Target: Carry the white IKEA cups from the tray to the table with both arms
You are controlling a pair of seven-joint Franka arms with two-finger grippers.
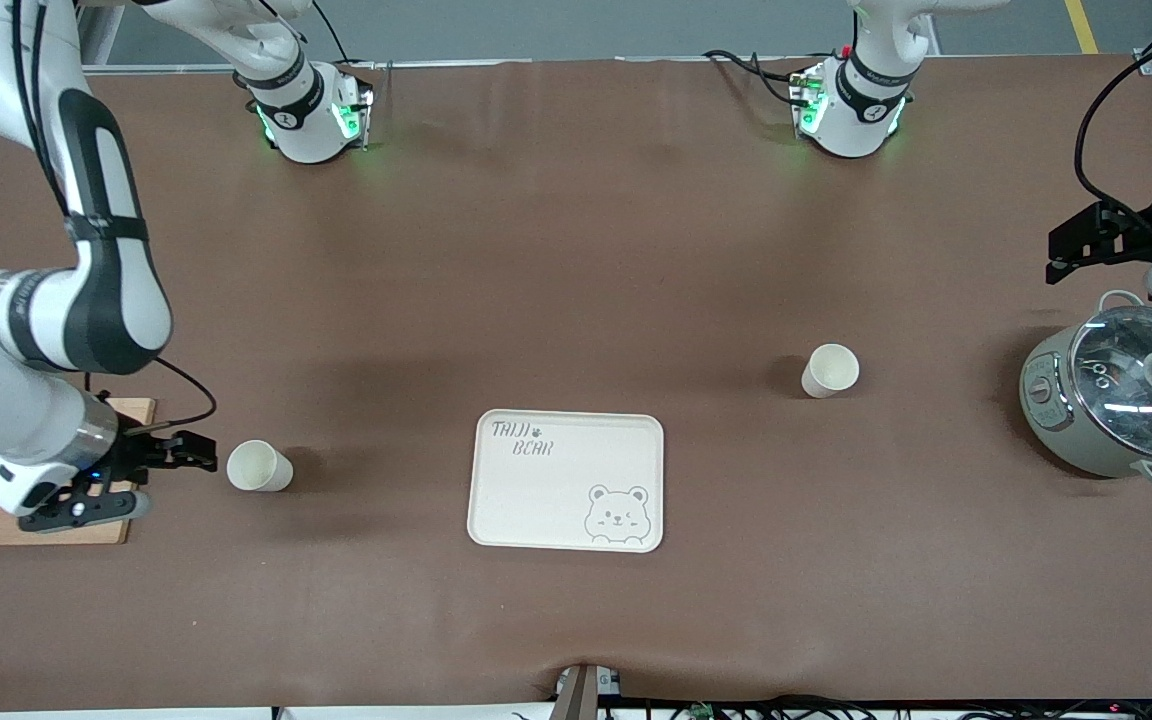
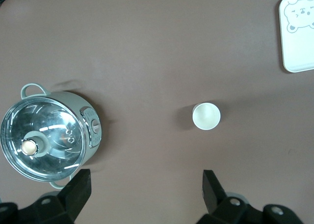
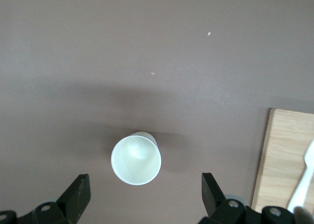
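1. Right gripper point(image 1: 198, 452), fingers spread and holding nothing, hangs well up at the right arm's end of the table, just beside one white cup point(image 1: 259, 466) and over the edge of a wooden board point(image 1: 86, 530).
2. Left gripper point(image 1: 1066, 255), also spread and empty, hovers at the left arm's end, near a grey-green pot point(image 1: 1116, 400) with a glass lid.
3. A second white cup point(image 1: 829, 370) stands upright between pot and bear-printed tray point(image 1: 568, 480), apart from both.
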